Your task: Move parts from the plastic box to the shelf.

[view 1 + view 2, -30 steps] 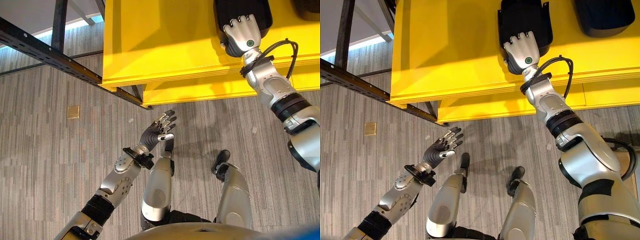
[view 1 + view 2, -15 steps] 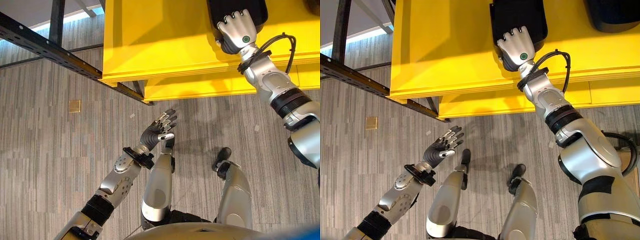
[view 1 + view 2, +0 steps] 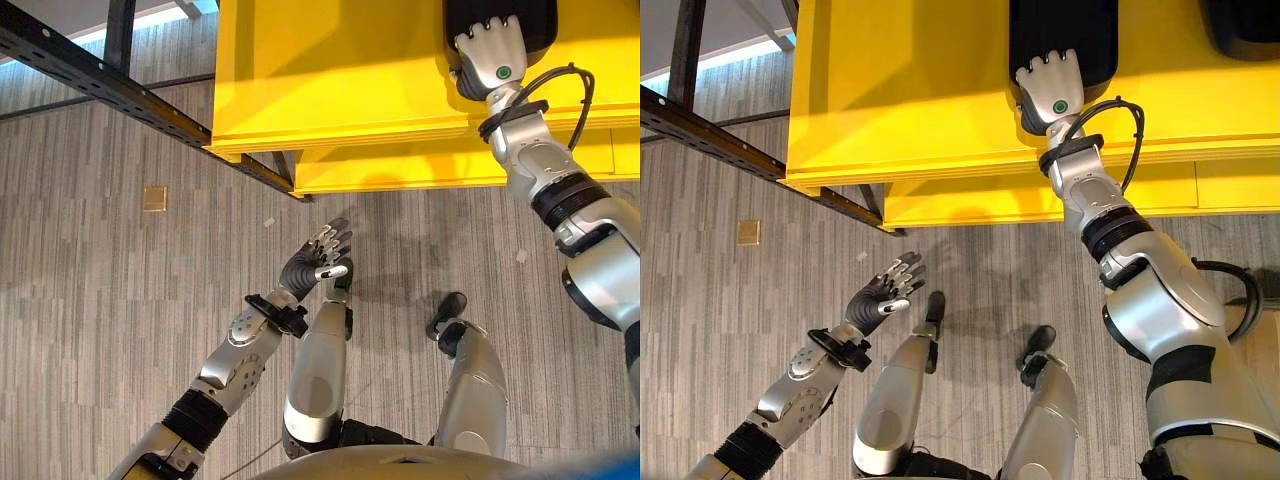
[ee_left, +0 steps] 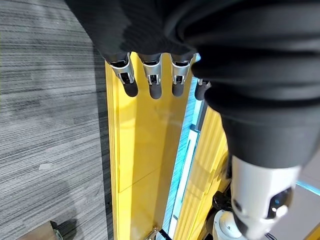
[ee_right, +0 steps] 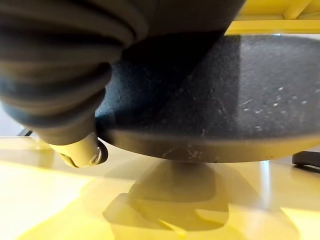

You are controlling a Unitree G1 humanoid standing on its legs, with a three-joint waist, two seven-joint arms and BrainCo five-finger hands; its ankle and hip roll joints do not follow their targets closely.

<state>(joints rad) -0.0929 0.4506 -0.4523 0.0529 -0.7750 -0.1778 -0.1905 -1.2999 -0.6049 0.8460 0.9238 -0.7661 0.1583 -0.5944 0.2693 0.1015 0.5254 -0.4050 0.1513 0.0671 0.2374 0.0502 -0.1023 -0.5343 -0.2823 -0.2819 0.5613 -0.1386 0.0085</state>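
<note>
Midway, right hand [image 3: 1052, 92] grips a black part [image 3: 1065, 35] just above the yellow shelf [image 3: 920, 90], not released; left hand [image 3: 315, 258] hangs open, empty.

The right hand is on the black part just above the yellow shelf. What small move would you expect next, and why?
Probably lower the black part onto the shelf, still gripped. The black part is still held just above the yellow shelf, with the hand over its near edge. Its fingers grip the part. The left hand hangs open above the floor, holding nothing.
</note>
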